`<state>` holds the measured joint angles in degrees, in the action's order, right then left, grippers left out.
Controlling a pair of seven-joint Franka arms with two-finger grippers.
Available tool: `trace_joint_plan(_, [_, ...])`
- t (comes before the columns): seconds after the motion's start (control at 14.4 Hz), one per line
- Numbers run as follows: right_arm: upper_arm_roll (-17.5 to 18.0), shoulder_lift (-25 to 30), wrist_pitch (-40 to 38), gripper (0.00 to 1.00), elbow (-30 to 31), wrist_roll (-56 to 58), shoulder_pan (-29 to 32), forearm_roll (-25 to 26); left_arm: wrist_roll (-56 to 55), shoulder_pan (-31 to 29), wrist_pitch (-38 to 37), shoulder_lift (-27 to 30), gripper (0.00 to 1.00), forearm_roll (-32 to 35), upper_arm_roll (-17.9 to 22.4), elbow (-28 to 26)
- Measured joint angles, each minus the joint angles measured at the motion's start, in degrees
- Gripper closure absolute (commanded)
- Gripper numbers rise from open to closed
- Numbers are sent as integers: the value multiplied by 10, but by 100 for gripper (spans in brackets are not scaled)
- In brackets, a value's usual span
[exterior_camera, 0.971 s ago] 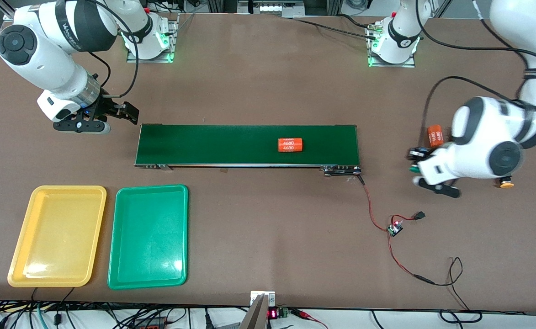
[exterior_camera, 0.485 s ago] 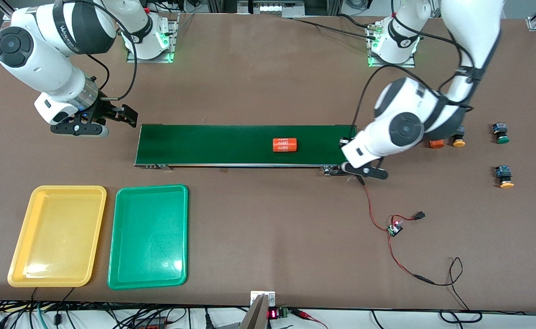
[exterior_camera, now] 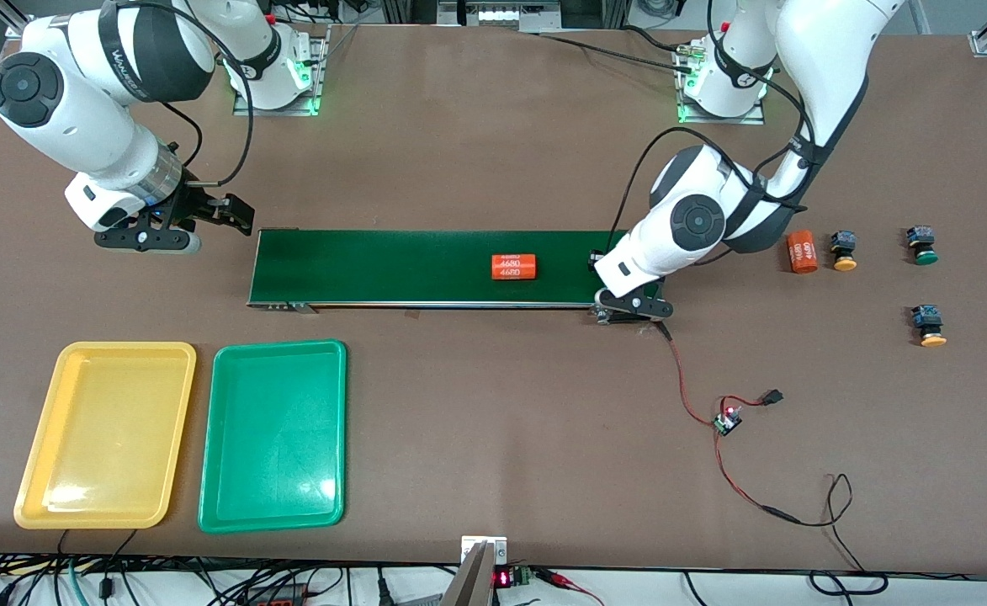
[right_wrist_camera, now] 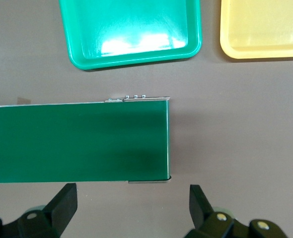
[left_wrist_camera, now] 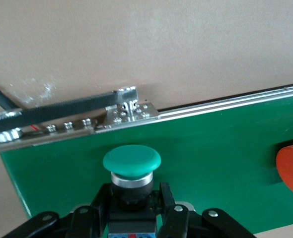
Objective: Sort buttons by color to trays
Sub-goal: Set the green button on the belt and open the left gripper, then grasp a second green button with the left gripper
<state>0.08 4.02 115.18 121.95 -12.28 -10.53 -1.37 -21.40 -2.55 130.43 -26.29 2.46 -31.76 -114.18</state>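
Front view: the left gripper (exterior_camera: 628,296) is over the belt (exterior_camera: 392,265) end at centre right. The right gripper (exterior_camera: 175,225) waits at upper left, beside the belt's opposite end.

Left wrist view: the fingers (left_wrist_camera: 167,198) clamp a green button (left_wrist_camera: 131,166), cap pointing away, over the belt.

Right wrist view: the fingers (right_wrist_camera: 62,204) are wide and empty; the green tray (right_wrist_camera: 131,32) and yellow tray (right_wrist_camera: 263,27) lie at the top.

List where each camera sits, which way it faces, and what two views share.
Front view: high across the table, facing both arms; shows the belt, trays, three loose buttons.
Left wrist view: on the left arm, looking down past the left gripper and its green button onto the belt's end.
Right wrist view: on the right arm, looking down past the open right gripper at belt and trays.
Shared: all show the belt.
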Motion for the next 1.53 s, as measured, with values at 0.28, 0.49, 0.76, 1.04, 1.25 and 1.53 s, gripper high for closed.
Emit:
trace_joint_plan(0.28, [0, -2, 0, 0, 0, 0, 0, 0, -30, 1, 0, 0, 0, 0, -16, -4])
trace_joint_plan(0.49, [0, -2, 0, 0, 0, 0, 0, 0, -32, 0, 0, 2, 0, 0, -19, -3])
trace_joint_plan(0.76, [0, -2, 0, 0, 0, 0, 1, 0, -33, -20, -61, 34, 0, 0, -17, 26])
trace_joint_plan(1.04, [0, -3, 0, 0, -1, 0, 1, 0, -31, -32, -231, 74, 0, 0, 46, 101])
trace_joint_plan(1.25, [0, -6, 2, 0, -1, -5, 0, -4, 17, -35, -272, 81, 0, 1, 139, 111])
trace_joint_plan(1.53, [7, -13, 9, 0, -2, -12, -7, -29, 119, -44, -275, 73, 0, 29, 266, 105])
